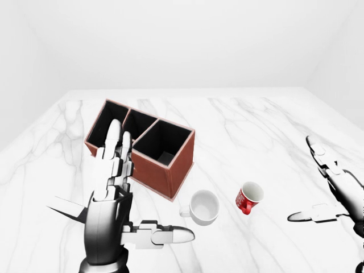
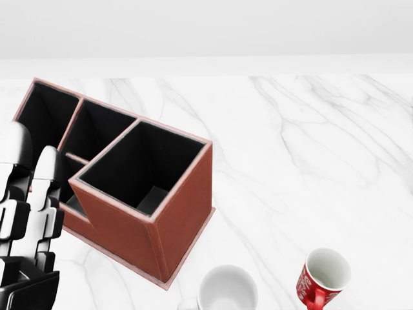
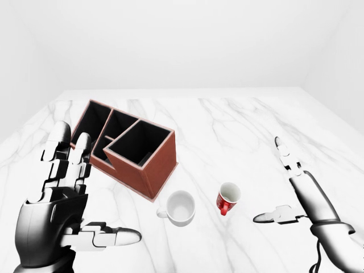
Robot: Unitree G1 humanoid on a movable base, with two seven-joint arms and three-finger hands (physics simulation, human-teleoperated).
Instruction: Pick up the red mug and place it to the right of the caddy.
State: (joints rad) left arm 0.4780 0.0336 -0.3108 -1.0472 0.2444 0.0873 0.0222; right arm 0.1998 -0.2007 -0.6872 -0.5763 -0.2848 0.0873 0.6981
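Right hand [image 3: 287,187] fingers spread, empty, right of red mug [image 3: 227,198]; white mug [image 3: 180,207] just left risks a knock on approach

I get bright, flat, even light with no clear source. The marble worktop [image 2: 310,142] nearly bleaches into the walls. Shadows are faint; only the caddy [image 2: 174,219] compartments go black. Everything looks sharp, though the eye views perhaps stretch slightly at their edges.
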